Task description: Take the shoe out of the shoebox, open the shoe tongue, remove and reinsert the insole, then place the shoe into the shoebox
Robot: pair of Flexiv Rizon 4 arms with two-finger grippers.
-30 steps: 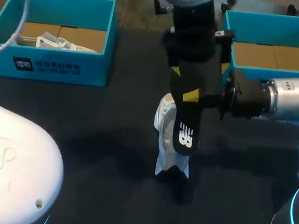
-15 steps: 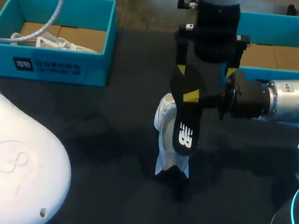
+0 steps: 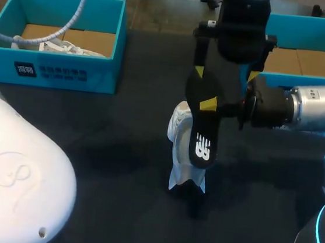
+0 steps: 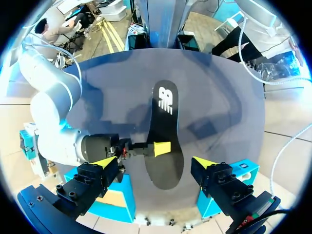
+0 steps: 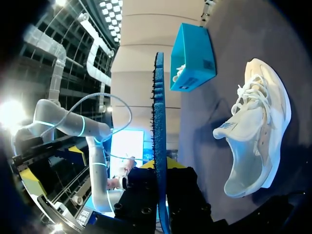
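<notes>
the shoe [image 3: 177, 134] is the anchor here: white, resting on the dark table [image 3: 100, 149], outside both boxes, with its laces plain in the right wrist view. the insole [image 3: 202, 132] is out of the shoe and held above it. it is black, with a white mark toward the end that overlaps the shoe in the head view, where it covers the shoe's right side. the right gripper [image 3: 209, 104] comes in from the shoe's right and is clamped on the insole about mid-length, a yellow tip pressed flat on the upper face. the right wrist view shows the insole edge-on, pinched between the two fingers. the left gripper [image 4: 155, 162] hangs higher over the shoe, above the insole, pointing down at it. its jaws stand wide apart, one yellow tip off each long edge of the insole, neither touching it, nothing held. the left box [image 3: 103, 74], blue, sits beyond the shoe and well to its left. a second shoe [image 3: 56, 45], white and laced, lies inside it on the cardboard floor. the right box [image 3: 302, 33], also blue, sits beyond the shoe to its right, behind the right arm [image 3: 310, 112], with bare cardboard showing inside.
</notes>
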